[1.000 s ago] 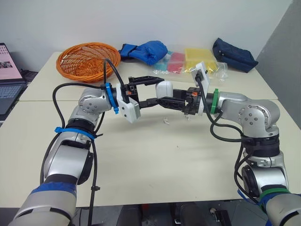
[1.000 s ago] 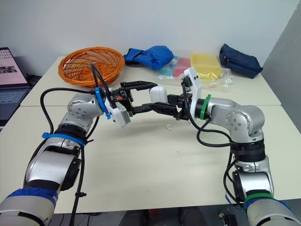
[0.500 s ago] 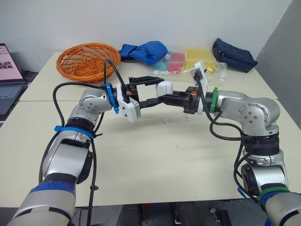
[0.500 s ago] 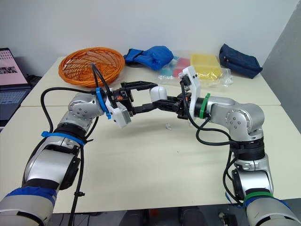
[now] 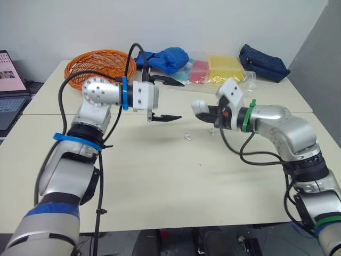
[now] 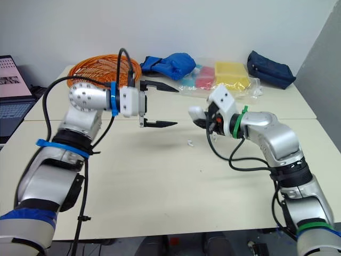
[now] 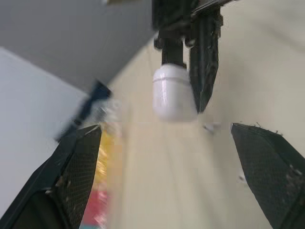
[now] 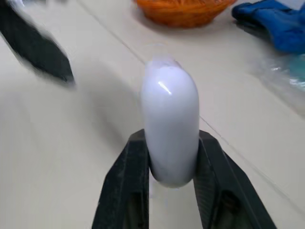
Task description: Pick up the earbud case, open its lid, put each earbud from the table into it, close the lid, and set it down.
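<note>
The white earbud case (image 5: 199, 106) hangs above the table's middle, with my right gripper (image 5: 201, 108) shut on its lower end. In the right wrist view the case (image 8: 170, 126) stands upright between the two black fingers (image 8: 128, 181), its lid closed. My left gripper (image 5: 181, 100) is open and empty, a short way to the left of the case and pointing at it. The left wrist view shows the case (image 7: 174, 93) ahead of that gripper's spread fingers (image 7: 78, 167). A small white earbud (image 5: 187, 136) lies on the table below the case. Another white bit (image 5: 212, 132) lies under the right gripper.
An orange basket (image 5: 98, 64) stands at the back left, with blue cloth (image 5: 165, 57) beside it. Coloured plastic bags (image 5: 216, 69) and a navy pouch (image 5: 264, 61) lie at the back right. A laptop (image 5: 10, 90) sits past the table's left edge.
My left gripper has opened wider and is now clear of the case. The right gripper has closed on the case and has shifted slightly right.
</note>
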You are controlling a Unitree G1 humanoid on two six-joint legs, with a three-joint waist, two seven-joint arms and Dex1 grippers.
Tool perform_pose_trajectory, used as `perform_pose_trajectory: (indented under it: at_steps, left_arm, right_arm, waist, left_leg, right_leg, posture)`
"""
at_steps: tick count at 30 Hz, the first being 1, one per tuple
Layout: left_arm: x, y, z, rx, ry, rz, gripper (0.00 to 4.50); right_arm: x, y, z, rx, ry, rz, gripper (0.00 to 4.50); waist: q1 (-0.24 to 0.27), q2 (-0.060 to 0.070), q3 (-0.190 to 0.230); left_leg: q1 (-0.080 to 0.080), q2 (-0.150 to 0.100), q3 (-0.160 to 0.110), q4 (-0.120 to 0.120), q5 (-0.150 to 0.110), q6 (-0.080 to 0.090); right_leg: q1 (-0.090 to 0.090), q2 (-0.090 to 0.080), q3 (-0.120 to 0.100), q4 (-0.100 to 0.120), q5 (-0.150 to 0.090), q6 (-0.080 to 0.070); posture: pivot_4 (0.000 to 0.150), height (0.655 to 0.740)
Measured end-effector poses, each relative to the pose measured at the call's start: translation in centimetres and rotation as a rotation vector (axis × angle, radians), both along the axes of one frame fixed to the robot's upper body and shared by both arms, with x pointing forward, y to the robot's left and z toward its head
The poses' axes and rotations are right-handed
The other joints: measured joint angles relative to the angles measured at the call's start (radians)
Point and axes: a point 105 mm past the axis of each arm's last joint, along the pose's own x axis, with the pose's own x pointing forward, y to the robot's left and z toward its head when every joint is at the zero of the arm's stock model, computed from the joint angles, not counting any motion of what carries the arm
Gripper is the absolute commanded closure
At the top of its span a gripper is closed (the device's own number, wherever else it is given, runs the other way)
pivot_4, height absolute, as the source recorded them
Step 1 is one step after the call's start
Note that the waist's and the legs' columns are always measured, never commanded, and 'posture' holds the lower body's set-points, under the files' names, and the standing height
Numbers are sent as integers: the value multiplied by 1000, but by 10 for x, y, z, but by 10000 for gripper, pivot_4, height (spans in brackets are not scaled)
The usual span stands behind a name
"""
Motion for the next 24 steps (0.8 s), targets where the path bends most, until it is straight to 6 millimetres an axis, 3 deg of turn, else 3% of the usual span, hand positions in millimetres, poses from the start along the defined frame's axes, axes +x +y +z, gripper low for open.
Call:
perform_pose_trajectory:
  at_steps: [7, 11, 21, 24]
  left_arm:
    - [-5, -16, -5, 93, 230, 34, 0]
    - [-9, -22, -11, 173, 207, 20, 0]
    - [-2, -35, -20, 189, 189, 55, 0]
    - [-1, -33, -22, 198, 203, 62, 5824]
  right_arm:
    - [-1, 17, -3, -85, -88, 92, 36678]
    - [1, 23, 3, -121, -142, 108, 36678]
    - [-2, 28, 1, -142, -140, 125, 36678]
    - [-2, 27, 1, -151, -138, 126, 36678]
  waist:
    - [1, 0, 0]
    - [2, 0, 0]
    - [3, 0, 0]
    - [2, 0, 0]
  left_leg:
    - [0, 1, -1, 3, 0, 0]
    - [0, 1, 0, 5, 0, 0]
    - [0, 1, 0, 6, 0, 0]
    - [0, 1, 0, 6, 0, 0]
  right_leg:
    - [0, 1, 0, 1, 0, 0]
    - [0, 1, 1, 1, 0, -1]
    - [0, 1, 2, 1, 3, -5]
    - [0, 1, 2, 1, 3, -5]
  posture:
    - [1500, 7400]
    - [1500, 7400]
    - [1500, 7400]
    - [1500, 7400]
